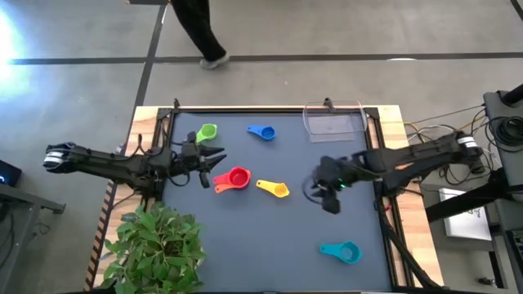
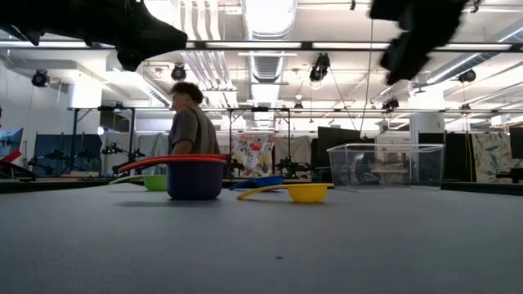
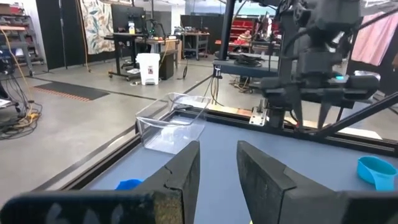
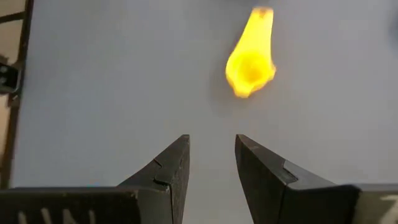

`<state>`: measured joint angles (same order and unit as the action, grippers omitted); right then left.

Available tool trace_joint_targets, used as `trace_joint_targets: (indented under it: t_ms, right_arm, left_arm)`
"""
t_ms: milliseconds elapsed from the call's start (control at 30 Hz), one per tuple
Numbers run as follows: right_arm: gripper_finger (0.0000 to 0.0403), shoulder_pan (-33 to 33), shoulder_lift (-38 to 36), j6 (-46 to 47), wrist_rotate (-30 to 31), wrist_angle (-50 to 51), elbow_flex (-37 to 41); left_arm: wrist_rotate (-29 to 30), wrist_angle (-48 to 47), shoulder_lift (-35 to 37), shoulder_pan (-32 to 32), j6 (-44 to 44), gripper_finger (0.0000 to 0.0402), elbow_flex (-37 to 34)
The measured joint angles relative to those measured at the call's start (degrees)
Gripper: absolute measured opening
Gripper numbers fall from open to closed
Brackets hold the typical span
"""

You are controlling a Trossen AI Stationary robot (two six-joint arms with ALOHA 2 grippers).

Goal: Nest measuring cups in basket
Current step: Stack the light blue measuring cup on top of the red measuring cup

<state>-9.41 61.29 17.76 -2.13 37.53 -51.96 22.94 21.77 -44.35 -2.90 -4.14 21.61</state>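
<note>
While both hands hang empty, no cup sits in the basket [image 1: 333,122].
My right hand [image 1: 330,194], fingers apart, hovers to the right of the yellow cup [image 1: 274,189]; a skewed descent could knock it toward the red cup [image 1: 233,180]. My left hand [image 1: 214,157] waits, fingers apart.

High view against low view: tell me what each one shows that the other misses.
Only the high view shows the teal cup near the table's front right, the potted plant at the front left, and both grippers whole: the left gripper beside the red cup, the right gripper past the yellow cup.

Only the low view shows the purple cup nested under the orange and red ones, and the room behind.

Both show the green cup, blue cup, empty basket and a person.
</note>
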Motion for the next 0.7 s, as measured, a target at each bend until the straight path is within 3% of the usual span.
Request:
trace_joint_targets:
  t_ms: [200, 700]
  right_arm:
    - [0.0118, -9.8, -4.0, 14.4, 0.7, 4.2, 5.2]
    - [0.0117, -26.7, 1.6, 42.2, -0.5, 9.7, 6.6]
  left_arm:
    - [0.0, 2.9, -2.7, 0.0, -1.4, 0.0089, 0.0]
    - [0.0, 4.7, -5.1, 0.0, -3.5, 0.0089, 0.0]
